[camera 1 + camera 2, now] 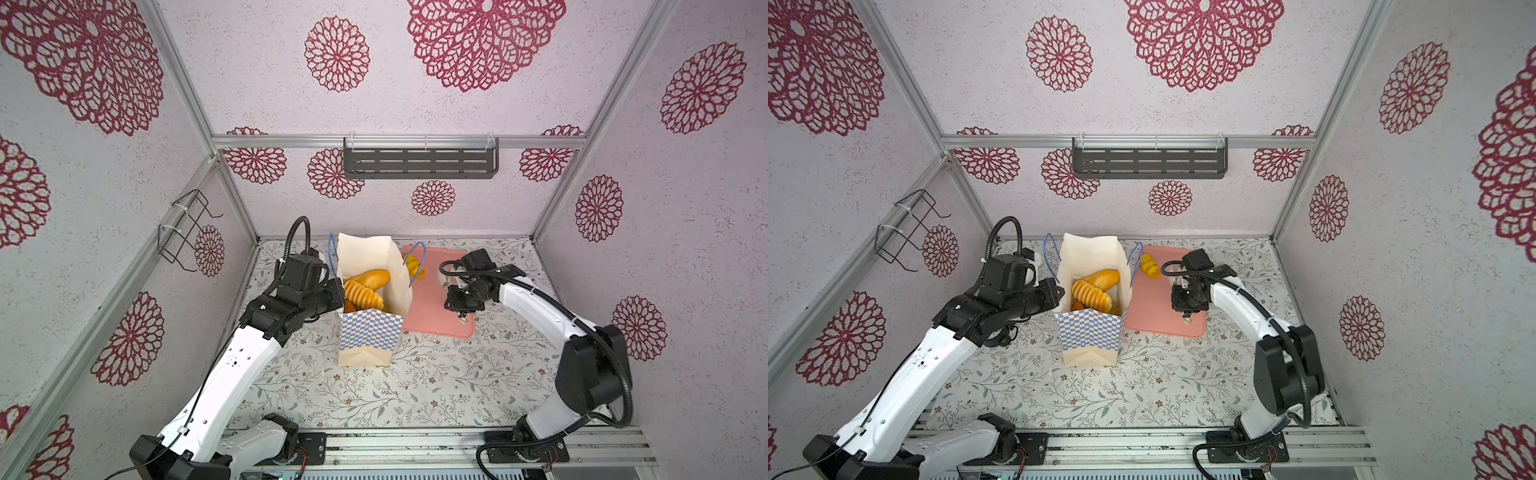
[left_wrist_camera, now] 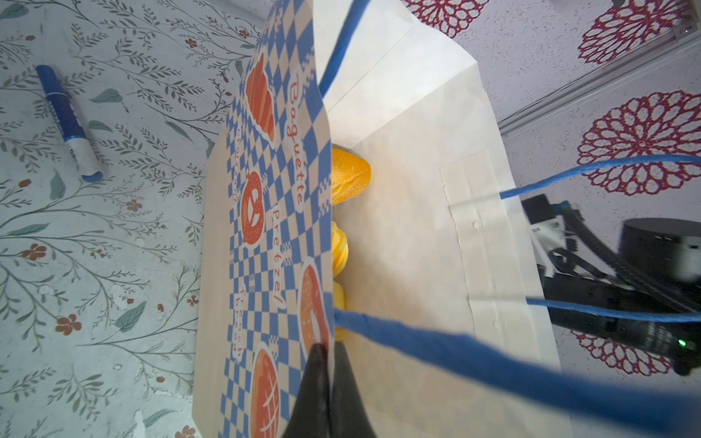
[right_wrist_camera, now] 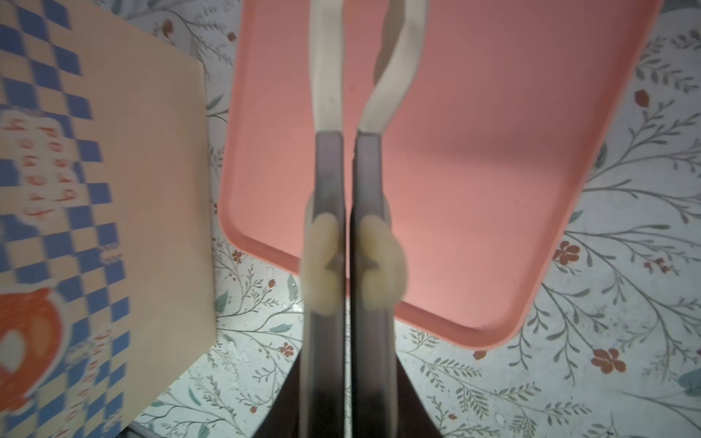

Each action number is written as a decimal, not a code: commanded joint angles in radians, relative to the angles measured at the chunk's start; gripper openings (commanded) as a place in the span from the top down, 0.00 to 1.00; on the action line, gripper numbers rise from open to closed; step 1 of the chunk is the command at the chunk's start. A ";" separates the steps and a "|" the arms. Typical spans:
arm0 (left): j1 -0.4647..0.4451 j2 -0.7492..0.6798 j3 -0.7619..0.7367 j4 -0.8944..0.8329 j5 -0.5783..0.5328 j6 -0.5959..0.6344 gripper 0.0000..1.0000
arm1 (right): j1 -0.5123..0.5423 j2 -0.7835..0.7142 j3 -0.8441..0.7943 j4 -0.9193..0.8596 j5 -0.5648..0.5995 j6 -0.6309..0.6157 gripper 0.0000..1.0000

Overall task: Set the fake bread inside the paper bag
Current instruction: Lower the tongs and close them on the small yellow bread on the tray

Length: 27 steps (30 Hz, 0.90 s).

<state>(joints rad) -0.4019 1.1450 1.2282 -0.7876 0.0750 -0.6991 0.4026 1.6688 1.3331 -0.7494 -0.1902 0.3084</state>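
Observation:
The paper bag [image 1: 370, 336] [image 1: 1090, 336] stands open on the floral table, cream with blue-and-white checks. My left gripper [image 2: 327, 350] [image 1: 341, 291] is shut on the bag's left rim, pinching the paper wall [image 2: 265, 189]. Inside lie fake bread pieces: a long loaf [image 1: 372, 278] [image 2: 349, 176] and a ridged roll [image 1: 361, 293] [image 1: 1090, 293]. One more bread [image 1: 415, 268] [image 1: 1150, 266] rests at the far end of the pink tray [image 1: 432, 307] [image 3: 474, 151]. My right gripper [image 1: 463, 319] [image 3: 348, 136] hovers over the tray's near part, slightly open, with nothing between its fingers.
A blue-and-white marker [image 2: 68, 117] lies on the table left of the bag. A dark slotted shelf [image 1: 419, 158] hangs on the back wall and a wire rack [image 1: 187, 230] on the left wall. The bag's blue cord handles [image 2: 474, 352] stick up beside both grippers.

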 commanded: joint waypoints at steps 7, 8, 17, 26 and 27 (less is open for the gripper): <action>0.046 -0.039 0.021 0.034 0.054 0.031 1.00 | 0.060 0.178 0.200 -0.110 0.131 -0.177 0.67; 0.049 -0.042 0.017 0.033 0.057 0.032 1.00 | 0.066 0.193 0.213 -0.116 0.138 -0.182 0.66; 0.081 -0.074 -0.010 0.037 0.080 0.037 1.00 | 0.087 0.310 0.334 -0.157 0.190 -0.186 0.60; 0.113 -0.094 -0.050 0.043 0.101 0.033 1.00 | 0.081 0.374 0.396 -0.157 0.214 -0.190 0.59; 0.113 -0.094 -0.053 0.047 0.103 0.031 1.00 | 0.082 0.382 0.405 -0.159 0.217 -0.190 0.59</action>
<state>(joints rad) -0.2970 1.0721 1.1786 -0.7982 0.1558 -0.6807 0.4870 2.0468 1.6886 -0.8917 0.0002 0.1375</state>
